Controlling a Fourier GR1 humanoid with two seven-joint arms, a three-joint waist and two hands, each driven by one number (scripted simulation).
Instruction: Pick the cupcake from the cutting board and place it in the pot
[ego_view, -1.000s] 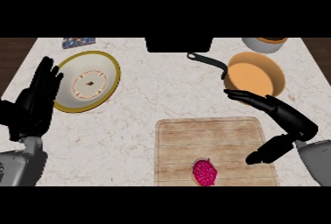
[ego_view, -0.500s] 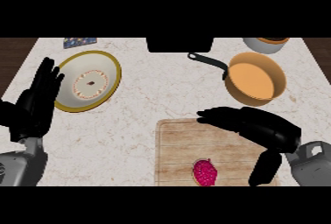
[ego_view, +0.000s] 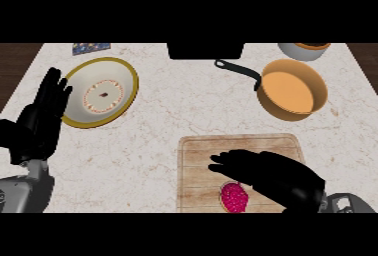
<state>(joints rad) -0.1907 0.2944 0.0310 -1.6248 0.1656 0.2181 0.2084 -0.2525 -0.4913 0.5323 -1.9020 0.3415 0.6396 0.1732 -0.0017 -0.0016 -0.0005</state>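
A pink-topped cupcake (ego_view: 234, 198) sits near the front edge of the wooden cutting board (ego_view: 199, 155). My right hand (ego_view: 277, 177) hovers over the board just above and to the right of the cupcake, fingers spread toward the left and partly covering it; they are not closed round it. The orange pot (ego_view: 291, 92) with a black handle stands at the back right, apart from the board. My left hand (ego_view: 40, 120) rests open at the left edge, fingers up.
A yellow-rimmed white plate (ego_view: 100, 92) lies at the back left beside my left hand. A grey cup (ego_view: 303, 50) stands at the back right behind the pot. A dark box (ego_view: 205, 51) sits at the back middle, a small patterned card (ego_view: 91, 47) at the back left.
My right hand has swung from beside the pot leftward and down over the cutting board, now covering part of the cupcake. The left hand has stayed still.
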